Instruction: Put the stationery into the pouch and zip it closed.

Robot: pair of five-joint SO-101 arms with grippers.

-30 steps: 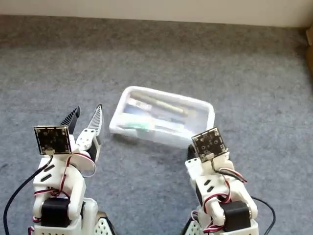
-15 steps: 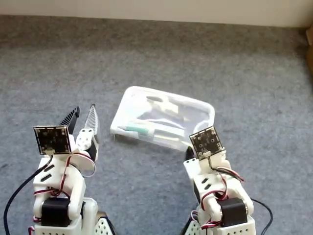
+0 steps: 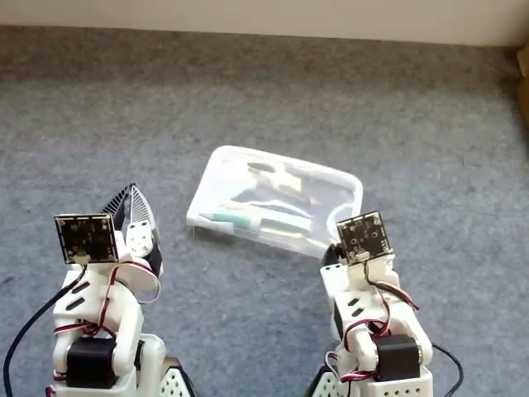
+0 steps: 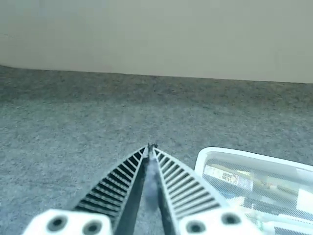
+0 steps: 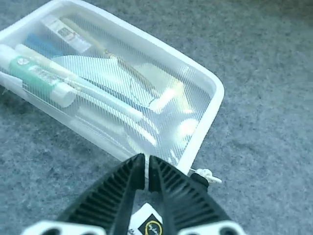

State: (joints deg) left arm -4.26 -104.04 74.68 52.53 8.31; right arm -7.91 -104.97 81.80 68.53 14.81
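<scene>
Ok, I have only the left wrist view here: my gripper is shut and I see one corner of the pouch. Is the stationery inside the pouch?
Observer: Yes. The right wrist view shows pens and a green-banded marker lying inside the pouch.
Operator: And where is the zip pull?
Observer: The zip pull sits at the pouch corner nearest the right gripper. I cannot tell whether the zip is fully closed.
Operator: Is that gripper holding anything?
Observer: Its jaws are shut with nothing seen between them. The tips are by the pouch's near edge, beside the pull.
</scene>
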